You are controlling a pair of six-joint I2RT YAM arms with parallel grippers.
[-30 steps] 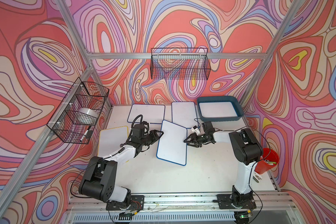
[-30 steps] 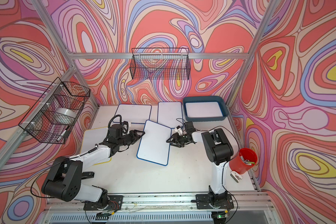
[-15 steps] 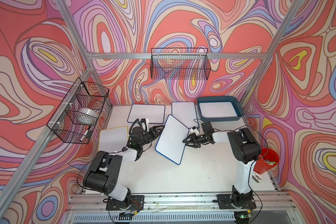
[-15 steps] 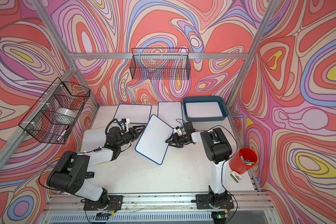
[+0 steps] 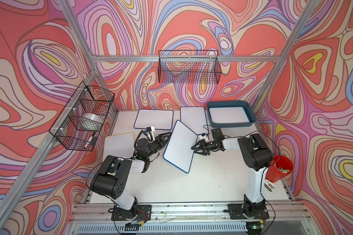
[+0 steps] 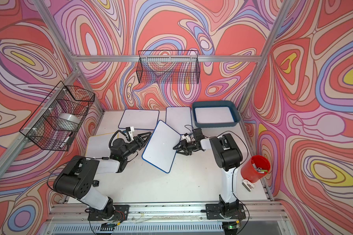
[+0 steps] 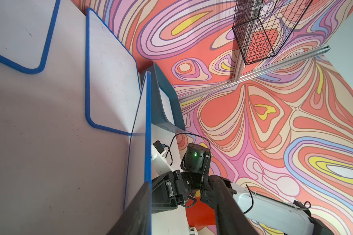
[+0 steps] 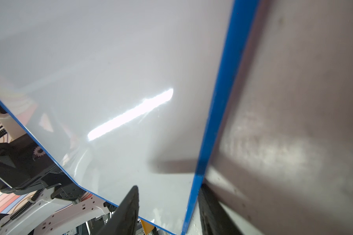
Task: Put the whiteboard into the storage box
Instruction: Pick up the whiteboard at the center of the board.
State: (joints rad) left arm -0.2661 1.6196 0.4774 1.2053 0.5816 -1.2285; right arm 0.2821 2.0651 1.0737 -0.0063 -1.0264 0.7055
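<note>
A blue-framed whiteboard (image 5: 179, 146) (image 6: 161, 146) stands tilted on the table's middle, propped between my two grippers. My left gripper (image 5: 168, 136) (image 6: 148, 136) is open, with the board's left edge (image 7: 148, 122) against one finger. My right gripper (image 5: 194, 149) (image 6: 176, 149) is open too. Its fingers straddle the board's right edge (image 8: 212, 122) without closing on it. The dark teal storage box (image 5: 228, 103) (image 6: 212, 102) (image 7: 165, 97) sits at the back right, behind the right gripper. A white surface fills its bottom.
Two blue-framed whiteboards (image 5: 154, 119) (image 5: 193, 118) lie flat at the back, and a yellow-framed one (image 5: 119, 142) lies left, under the left arm. A red cup (image 5: 279, 171) with pens stands at the right edge. Wire baskets hang on the back wall (image 5: 189, 69) and the left wall (image 5: 84, 116).
The whiteboard between the grippers has tipped up steeper, turned, and shifted toward the back. The left arm has drawn in and risen with it. The right gripper has barely moved.
</note>
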